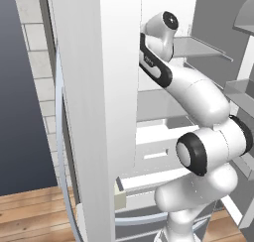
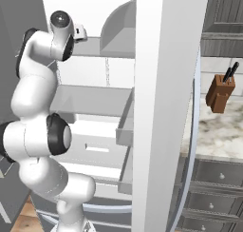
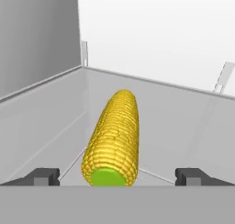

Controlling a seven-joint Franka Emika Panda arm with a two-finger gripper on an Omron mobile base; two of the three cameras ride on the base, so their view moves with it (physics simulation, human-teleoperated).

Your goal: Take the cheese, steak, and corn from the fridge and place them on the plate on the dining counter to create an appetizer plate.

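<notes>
In the hand view the corn (image 3: 113, 140) lies on a pale grey fridge shelf (image 3: 183, 122), its green end toward the camera. My gripper (image 3: 117, 176) is open, with one dark fingertip (image 3: 43, 176) on each side of the cob's near end and a gap to each. Both base views show the arm reaching up into the open fridge (image 1: 99, 87), the hand hidden behind the white door in the left one and partly seen beside the wrist in the right one. The cheese, steak, plate and dining counter are out of view.
The thick white fridge door (image 2: 166, 107) stands close on the arm's right, and another white panel (image 1: 94, 112) on its left. Grey shelves (image 2: 95, 100) and white drawers (image 1: 154, 151) sit below the hand. A knife block (image 2: 220, 91) stands on a marble top (image 2: 218, 136) to the right.
</notes>
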